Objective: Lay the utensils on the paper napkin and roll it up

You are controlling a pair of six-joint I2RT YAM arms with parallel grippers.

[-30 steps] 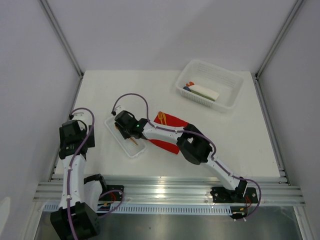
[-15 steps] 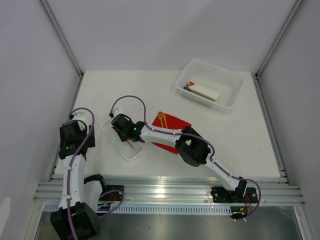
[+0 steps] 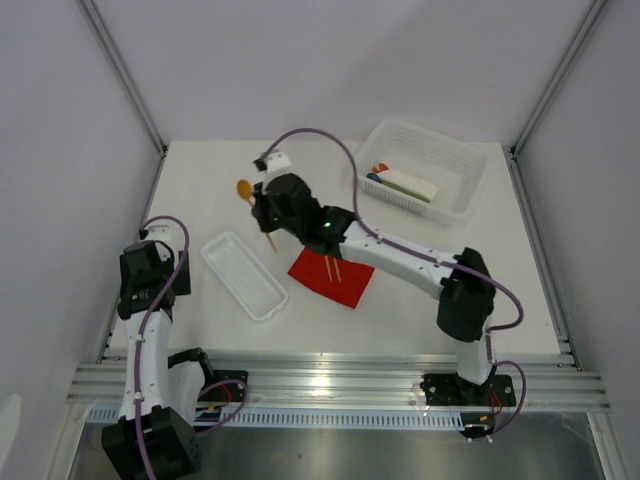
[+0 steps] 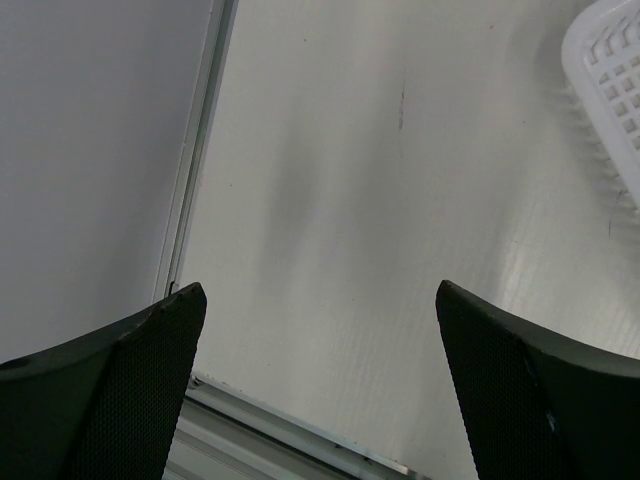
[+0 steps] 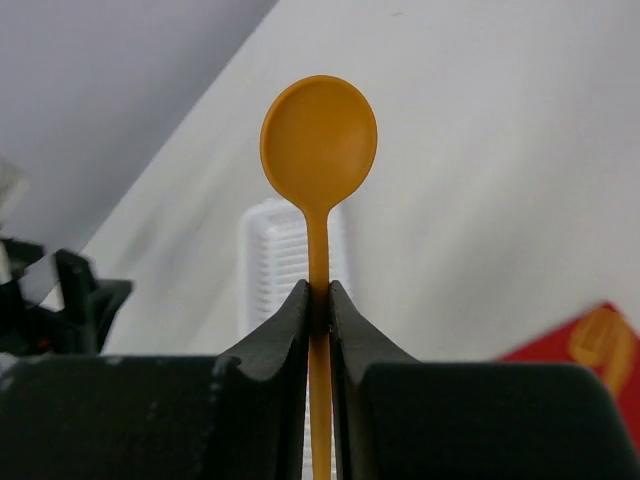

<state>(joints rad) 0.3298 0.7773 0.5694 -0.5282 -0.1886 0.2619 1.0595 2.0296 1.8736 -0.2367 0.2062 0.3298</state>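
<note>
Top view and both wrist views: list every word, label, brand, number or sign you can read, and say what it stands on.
No text can be read in any view.
The napkin, spoon and tray are plain.
The items in the basket show only colour patches; any print is too small to read.

Setting: robotics lab test cell. Evidence:
- Plain white tabletop boxed in on three sides by bare pale grey wall panels, which are framed by slanting aluminium struts.
- Slotted aluminium extrusion rail runs along the near edge. It carries a white-and-black jointed left robot arm and a matching right robot arm.
- Exposed purple cables loop along both arms.
- Lighting is even, and every surface is plain and unmarked.
</note>
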